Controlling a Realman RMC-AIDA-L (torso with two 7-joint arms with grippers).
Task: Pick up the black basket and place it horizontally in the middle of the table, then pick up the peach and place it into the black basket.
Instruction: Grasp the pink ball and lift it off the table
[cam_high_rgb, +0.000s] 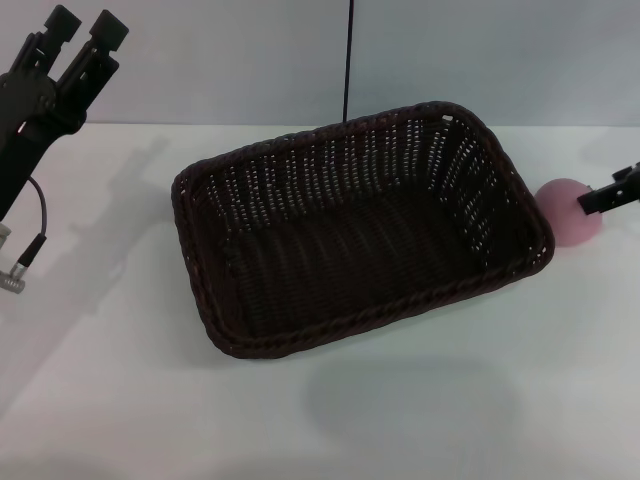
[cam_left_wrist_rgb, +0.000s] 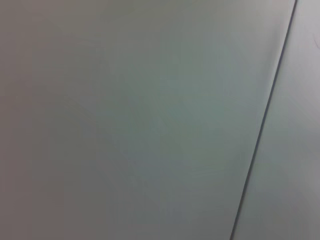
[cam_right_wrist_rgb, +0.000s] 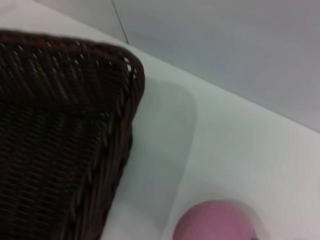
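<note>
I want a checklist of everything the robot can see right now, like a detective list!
Surface: white table, bare around the basket.
Job's things: black basket sits empty and slanted mid-table; peach lies on the table just off its right end, outside it.
Clutter: nothing seen.
Grippers: left gripper raised at far left, open, holding nothing; right gripper at right edge beside the peach.
Cables: wire under left arm.
Surroundings: plain grey wall.

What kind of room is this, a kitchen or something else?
Probably a robot test bench, not a kitchen: a bare white table against a plain grey wall, holding only a dark woven wicker basket and a pink peach.
</note>
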